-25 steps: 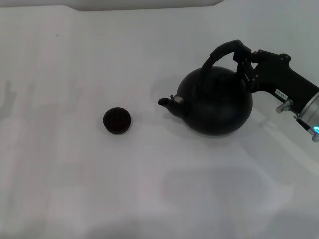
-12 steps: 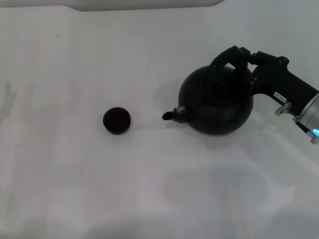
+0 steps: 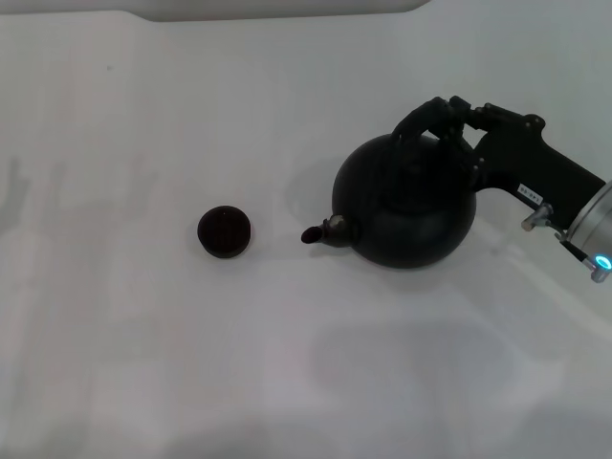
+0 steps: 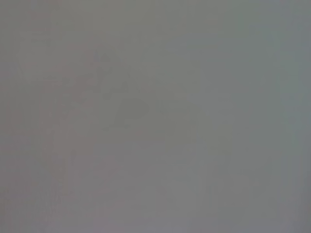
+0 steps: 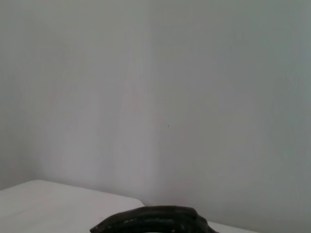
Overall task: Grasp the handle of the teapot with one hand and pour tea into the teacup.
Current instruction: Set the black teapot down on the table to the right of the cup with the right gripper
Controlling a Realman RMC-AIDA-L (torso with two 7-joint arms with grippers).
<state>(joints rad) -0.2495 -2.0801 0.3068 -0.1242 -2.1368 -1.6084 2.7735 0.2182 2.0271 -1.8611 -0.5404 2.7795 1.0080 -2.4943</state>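
One teapot (image 3: 406, 212) and one teacup (image 3: 226, 231) are on the white surface (image 3: 143, 363). The teapot sits right of centre in the head view, with its short spout (image 3: 323, 232) pointing toward the teacup. The spout tip stops short of the cup, with a strip of bare surface between them.

The right tool (image 3: 457, 113) reaches in from the right edge of the head view, and its fingers are part open around the handle (image 3: 426, 117), the black arch over the pot's top. The arm's dark body runs back toward the right edge, where a small blue light glows. In the right wrist view, only a dark curved piece of the handle (image 5: 153, 221) shows at the bottom edge, with pale surface beyond it.

The teacup stands upright, left of centre and well apart from every edge. Open white surface lies all around it, widest toward the left and toward the near side. The far edge of the surface runs along the top of the head view, well behind both things.

The left tool is not visible in any view, and the left wrist view is a flat grey field.
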